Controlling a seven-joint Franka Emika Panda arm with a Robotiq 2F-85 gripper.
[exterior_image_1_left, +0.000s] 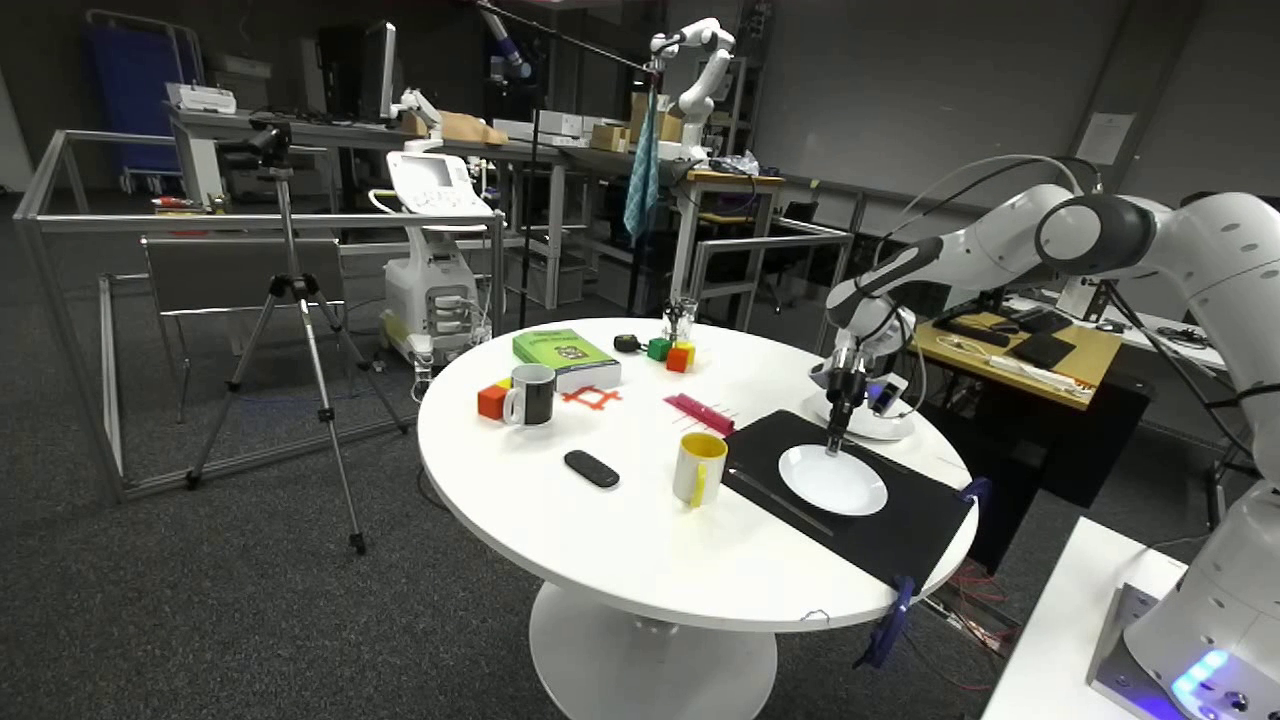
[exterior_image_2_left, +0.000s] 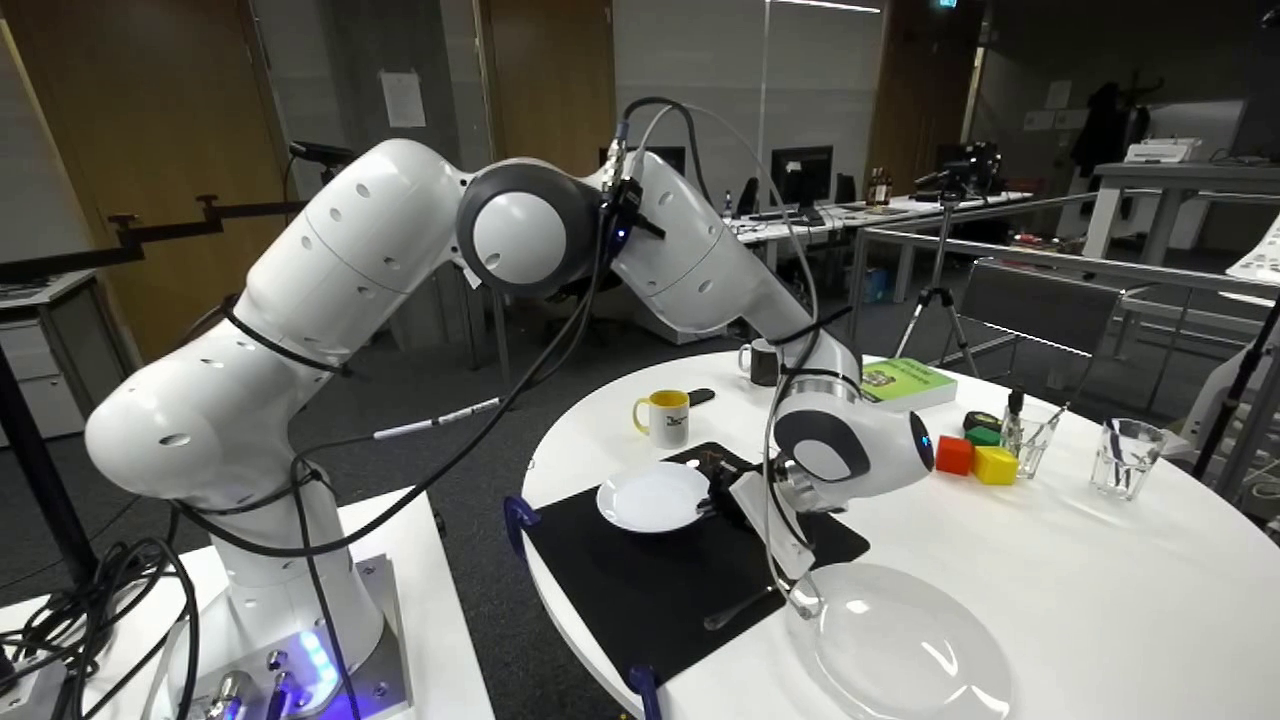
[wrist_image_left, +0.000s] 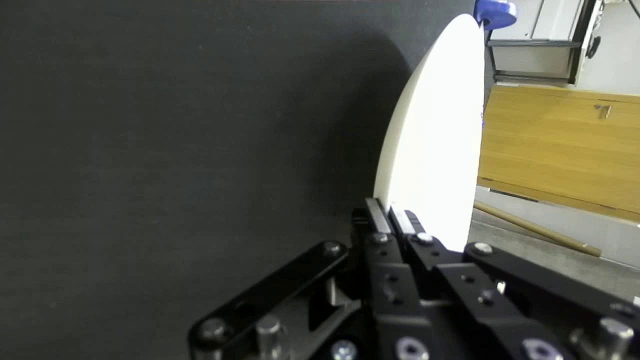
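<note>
The jaws are almost fully closed, pinching the rim of a white plate (exterior_image_1_left: 833, 481); in the wrist view the fingertips (wrist_image_left: 377, 215) stand on either side of its thin edge. The plate is over a black mat (exterior_image_1_left: 905, 540) on the round desk (exterior_image_1_left: 600, 540); whether its underside touches the mat is hard to tell. The step in hand looks to be the hold on the plate. The next move seems to call for a firm pinch and slow, level motion, since only one edge is gripped and the plate could tip.

Counted, there are two plates, the second a larger plate (exterior_image_2_left: 900, 650) beside the mat. Mugs make two: a yellow-lined white mug (exterior_image_1_left: 695, 472) and a black mug (exterior_image_1_left: 532, 400). Five cubes show: a red cube (exterior_image_1_left: 491, 402) and a yellow cube (exterior_image_1_left: 503, 384) by the black mug, plus a second red cube (exterior_image_2_left: 954, 455), a second yellow cube (exterior_image_2_left: 996, 465) and a green cube (exterior_image_2_left: 985, 437) near two glasses (exterior_image_2_left: 1125, 460). There are two blue clamps (exterior_image_1_left: 888, 628), one green-covered book (exterior_image_1_left: 568, 350) and one red lattice (exterior_image_1_left: 592, 397).
</note>
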